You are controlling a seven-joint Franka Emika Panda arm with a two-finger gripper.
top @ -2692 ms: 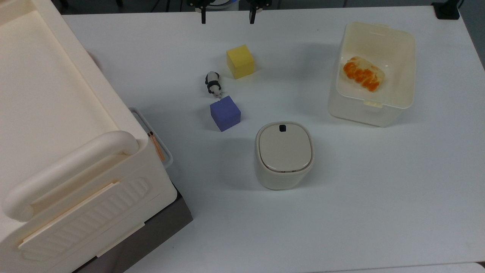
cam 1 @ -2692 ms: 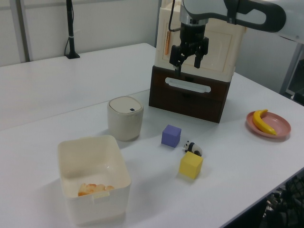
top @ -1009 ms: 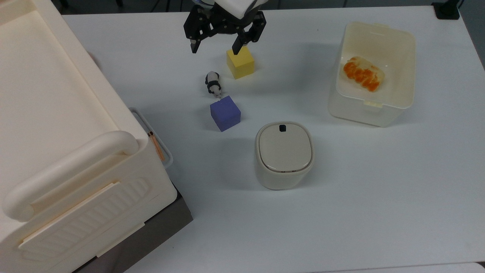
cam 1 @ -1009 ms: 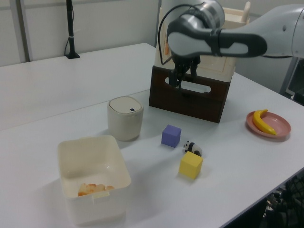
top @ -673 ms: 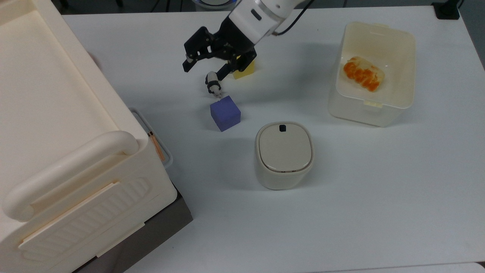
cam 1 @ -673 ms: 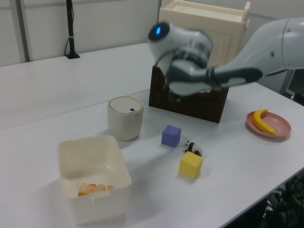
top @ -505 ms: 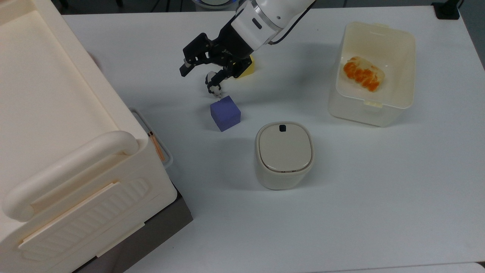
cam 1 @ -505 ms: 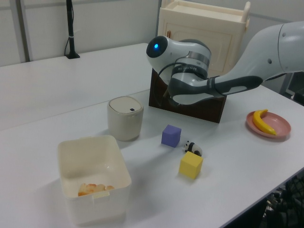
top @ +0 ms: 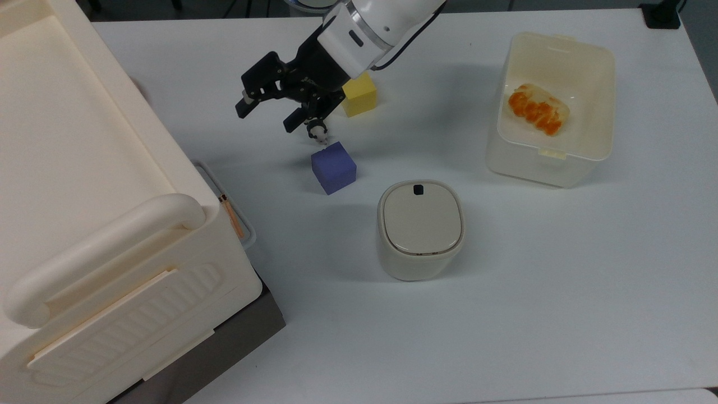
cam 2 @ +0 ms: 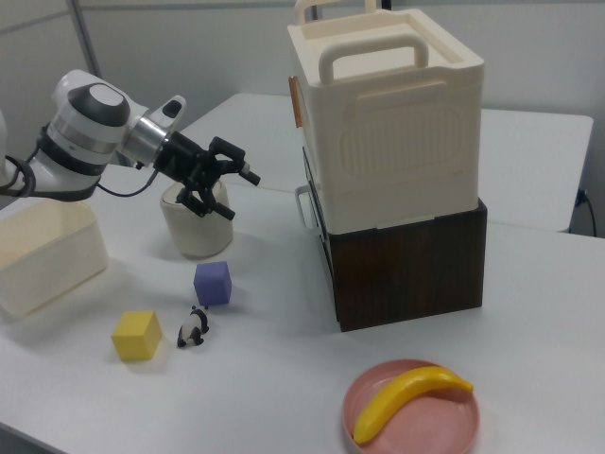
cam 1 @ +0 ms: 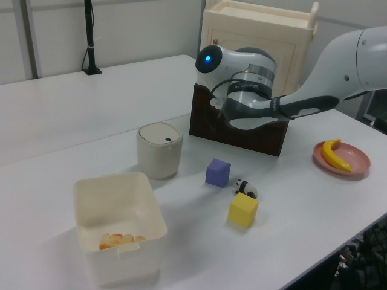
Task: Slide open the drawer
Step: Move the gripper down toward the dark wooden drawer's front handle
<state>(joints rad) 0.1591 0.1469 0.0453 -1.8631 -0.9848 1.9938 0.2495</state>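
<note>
The cabinet (cam 2: 392, 123) at the right view's upper centre looks like smooth cream plastic, its base (cam 2: 406, 265) dark matt wood grain. The tub (top: 552, 106) at the top view's upper right seems translucent plastic. The cubes (top: 333, 167) look matt, perhaps foam.

Round cream lidded plastic bin (top: 420, 229) as landmark, purple foam cube (top: 334, 167) near its top-view upper left, yellow foam cube (top: 359, 93) beyond, translucent cream plastic tub (top: 552, 109) to its upper right, pink plate (cam 2: 412, 409) with yellow banana (cam 2: 408, 397) well apart.
</note>
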